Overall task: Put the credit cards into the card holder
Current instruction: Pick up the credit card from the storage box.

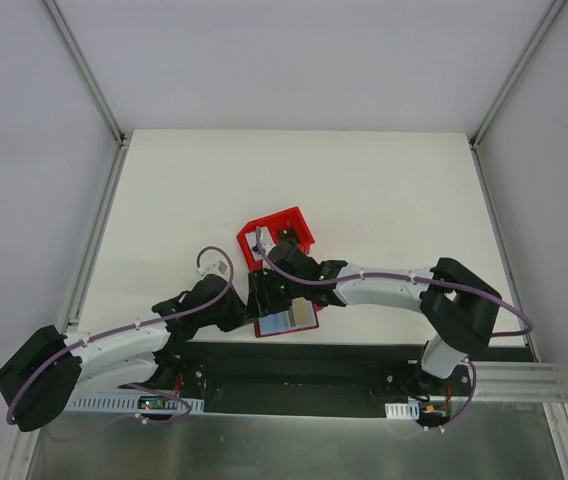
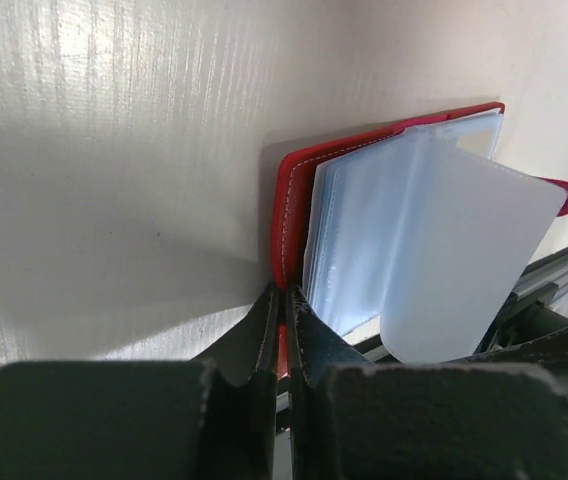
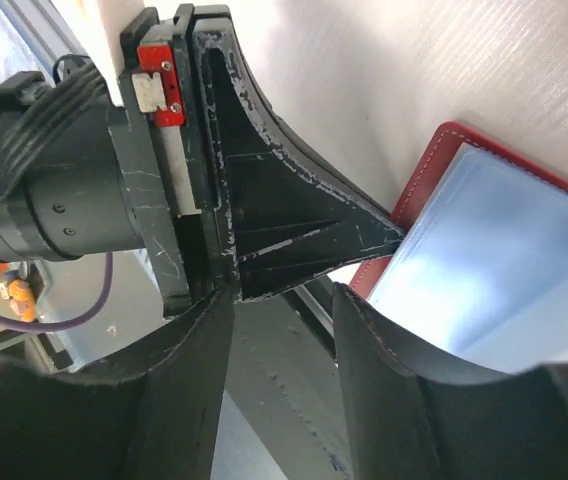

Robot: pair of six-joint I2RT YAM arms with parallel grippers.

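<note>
The card holder (image 1: pixel 286 322) lies open at the table's front edge, its dark-red cover (image 2: pixel 289 200) framing clear sleeves (image 3: pixel 494 270). One frosted pale leaf (image 2: pixel 464 260) stands up from the sleeves; I cannot tell whether a credit card is in it. From above, grey-blue and yellowish patches show inside the holder. My left gripper (image 2: pixel 284 295) is shut on the cover's left edge. My right gripper (image 3: pixel 282 295) is open just beside it with nothing between its fingers; its right finger (image 3: pixel 384 350) overlaps the holder's near corner. No loose credit cards are clearly visible.
A bright red open-fronted bin (image 1: pixel 289 228) stands just behind both grippers, with a small pale piece (image 1: pixel 260 240) at its left side. The table's front edge and a dark metal rail (image 1: pixel 344 365) run right below the holder. The left gripper's body (image 3: pixel 164 160) fills the right wrist view's left.
</note>
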